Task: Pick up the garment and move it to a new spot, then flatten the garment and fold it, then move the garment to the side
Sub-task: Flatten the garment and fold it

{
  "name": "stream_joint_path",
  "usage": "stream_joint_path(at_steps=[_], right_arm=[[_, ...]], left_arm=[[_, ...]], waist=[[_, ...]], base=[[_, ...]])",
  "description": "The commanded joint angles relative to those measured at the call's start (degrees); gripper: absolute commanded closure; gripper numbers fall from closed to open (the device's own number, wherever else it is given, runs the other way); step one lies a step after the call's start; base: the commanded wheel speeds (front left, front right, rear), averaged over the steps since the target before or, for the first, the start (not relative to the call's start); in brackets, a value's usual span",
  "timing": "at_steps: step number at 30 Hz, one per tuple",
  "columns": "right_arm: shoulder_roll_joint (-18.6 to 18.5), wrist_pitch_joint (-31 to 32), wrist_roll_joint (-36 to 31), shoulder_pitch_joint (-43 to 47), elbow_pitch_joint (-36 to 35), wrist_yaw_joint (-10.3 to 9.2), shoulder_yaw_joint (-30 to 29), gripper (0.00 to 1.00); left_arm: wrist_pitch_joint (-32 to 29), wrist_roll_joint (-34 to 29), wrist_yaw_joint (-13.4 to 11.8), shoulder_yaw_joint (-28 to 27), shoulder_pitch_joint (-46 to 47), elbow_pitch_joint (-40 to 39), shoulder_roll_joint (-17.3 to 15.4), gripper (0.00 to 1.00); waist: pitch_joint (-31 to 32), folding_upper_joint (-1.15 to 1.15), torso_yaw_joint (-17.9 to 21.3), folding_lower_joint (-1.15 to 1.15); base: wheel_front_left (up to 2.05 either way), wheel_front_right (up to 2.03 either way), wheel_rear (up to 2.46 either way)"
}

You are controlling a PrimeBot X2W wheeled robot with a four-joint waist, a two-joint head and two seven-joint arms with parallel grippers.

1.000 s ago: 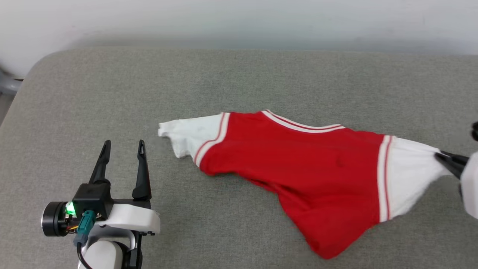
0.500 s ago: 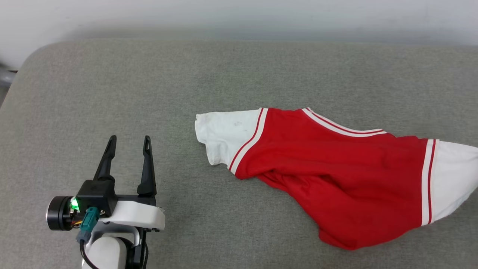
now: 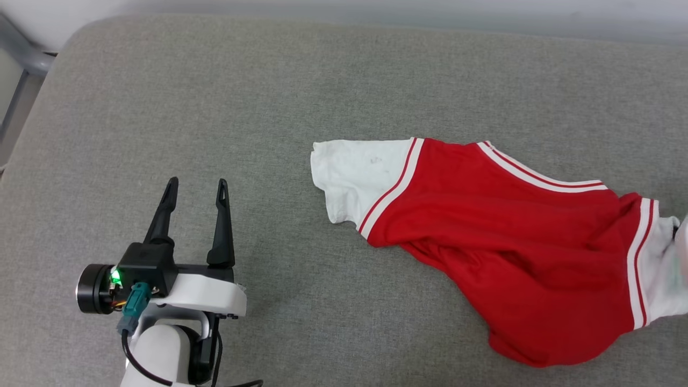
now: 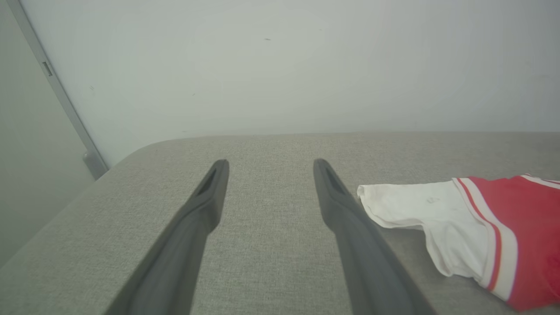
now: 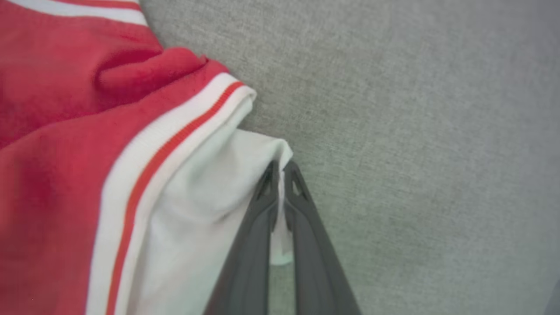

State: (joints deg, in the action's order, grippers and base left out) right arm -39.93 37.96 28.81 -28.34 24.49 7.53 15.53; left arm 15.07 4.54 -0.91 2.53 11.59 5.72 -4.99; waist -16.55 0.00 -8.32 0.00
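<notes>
1. My left gripper (image 3: 196,183) has its fingers spread wide with nothing between them, poised over the bare grey padded surface (image 3: 322,80).
2. The garment (image 3: 484,215) lies rumpled on that surface, off to the left gripper's right. Its nearest part is a white sleeve (image 3: 355,177), apart from my right-hand finger, with a band of bare padding between.
3. My right gripper (image 5: 282,165) is pinched tight on the cuff edge of the garment's other sleeve (image 5: 197,210). A sliver of white cloth shows between the fingers.
4. Ahead of the left gripper and to its left I have open padding. The surface's rounded corner (image 3: 70,37) lies ahead-left, and the far edge runs along a pale wall (image 4: 280,65).
5. To the right of the right gripper's fingers there is only bare grey padding. To their left the red body bunches up behind the striped seam (image 5: 144,175).
6. The garment's red hem (image 3: 537,357) curls under at the end nearest me. I cannot see the surface's near edge there.
</notes>
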Motion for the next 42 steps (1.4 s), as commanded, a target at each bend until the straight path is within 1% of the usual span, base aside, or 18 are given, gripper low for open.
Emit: stream_joint_path(at_steps=[1, 4, 5, 6, 7, 8, 12, 16, 17, 22, 25, 29, 33, 35, 37, 39, 42], right_arm=[[1.4, -1.1, 0.2, -0.9, 2.8, -0.07, 1.0, 1.00], [2.1, -2.3, 0.4, -1.0, 5.3, -0.05, 2.3, 1.00], [2.7, -4.0, 1.0, -1.3, 7.0, -0.04, 3.1, 1.00], [2.7, -4.0, 1.0, -1.3, 7.0, -0.04, 3.1, 1.00], [2.5, -5.4, 0.9, -1.6, 7.5, -0.05, 3.4, 0.59], [2.3, -7.1, 0.6, -2.0, 7.7, -0.05, 3.7, 0.00], [1.4, -15.1, -0.3, -2.7, 7.9, -0.06, 3.7, 0.00], [2.4, -24.6, -2.7, -1.6, 7.3, -0.06, 1.4, 0.00], [4.8, -31.1, -5.0, -0.1, 5.9, -0.06, -1.4, 0.00], [9.5, -39.8, -10.0, 3.3, 0.9, -0.07, -6.7, 0.00], [12.9, -43.2, -13.4, 6.0, -3.1, -0.07, -9.9, 0.00], [18.5, -46.2, -17.2, 10.9, -9.6, -0.06, -13.4, 0.00], [23.6, -47.8, -19.6, 15.6, -16.0, -0.07, -15.4, 0.00], [25.5, -48.1, -20.2, 17.5, -18.5, -0.07, -16.1, 0.00], [27.1, -48.3, -20.6, 19.0, -20.3, -0.07, -16.5, 0.00], [28.2, -48.2, -20.7, 20.1, -21.6, -0.07, -16.4, 0.00], [29.0, -47.8, -20.9, 21.2, -22.9, -0.06, -16.1, 0.00]], left_arm=[[0.1, -0.4, 0.3, -0.4, 0.7, 0.2, 0.2, 0.00], [0.1, -0.5, 0.4, -0.7, 0.8, 0.4, 0.3, 0.00], [0.1, -0.7, 0.4, -1.1, 0.7, 0.5, 0.3, 0.00], [0.1, -0.7, 0.4, -1.1, 0.7, 0.5, 0.3, 0.00], [0.1, -0.8, 0.4, -1.4, 0.6, 0.6, 0.3, 0.00], [0.1, -0.9, 0.5, -1.7, 0.4, 0.7, 0.2, 0.00], [0.1, -0.6, 1.0, -2.8, 0.0, 1.4, -0.3, 0.00], [0.1, -0.2, 1.6, -4.3, 0.3, 1.7, -0.7, 0.00], [0.1, -0.4, 2.4, -4.8, 1.1, 2.3, -1.3, 0.00], [0.1, -0.1, 4.4, -5.1, 4.6, 4.5, -3.4, 0.00], [0.1, 0.3, 5.9, -4.6, 8.2, 7.4, -5.4, 0.00], [-1.0, 1.3, 7.4, -2.6, 14.7, 11.4, -8.2, 0.00], [-4.0, 2.8, 8.1, 0.3, 21.2, 14.3, -10.8, 0.00], [-6.1, 4.0, 8.2, 1.7, 24.2, 15.7, -12.3, 0.00], [-9.3, 6.1, 8.3, 4.5, 26.8, 17.3, -13.4, 0.00], [-12.9, 9.7, 8.3, 7.7, 29.8, 18.5, -14.8, 0.00], [-20.9, 15.7, 8.3, 13.8, 33.3, 20.8, -17.6, 0.00]], waist=[[-0.5, 0.00, -0.5, 0.00], [-0.6, 0.00, -0.5, 0.00], [-0.3, 0.00, -0.2, 0.00], [-0.3, 0.00, -0.2, 0.00], [-0.2, 0.00, 0.0, 0.00], [0.2, 0.00, 0.3, 0.00], [2.3, 0.00, 1.7, 0.00], [4.4, 0.00, 3.4, 0.00], [5.7, 0.00, 4.8, 0.00], [6.6, 0.00, 6.4, 0.00], [6.6, 0.00, 7.2, 0.00], [6.5, 0.00, 7.8, 0.00], [6.0, 0.00, 8.6, 0.00], [5.7, 0.00, 9.0, 0.00], [5.3, 0.00, 9.5, 0.00], [4.9, 0.00, 10.0, 0.00], [4.2, 0.00, 10.7, 0.00]], base=[[0.00, 0.00, 0.00], [0.00, 0.00, 0.00], [0.00, 0.00, 0.00], [0.00, 0.00, 0.00], [0.00, 0.00, 0.00], [0.00, 0.00, 0.00], [0.00, 0.00, 0.00], [0.00, 0.00, 0.00], [0.00, 0.00, 0.00], [0.00, 0.00, 0.00], [0.00, 0.00, 0.00], [0.00, 0.00, 0.00], [0.00, 0.00, 0.00], [0.00, 0.00, 0.00], [0.00, 0.00, 0.00], [0.00, 0.00, 0.00], [0.00, 0.00, 0.00]])
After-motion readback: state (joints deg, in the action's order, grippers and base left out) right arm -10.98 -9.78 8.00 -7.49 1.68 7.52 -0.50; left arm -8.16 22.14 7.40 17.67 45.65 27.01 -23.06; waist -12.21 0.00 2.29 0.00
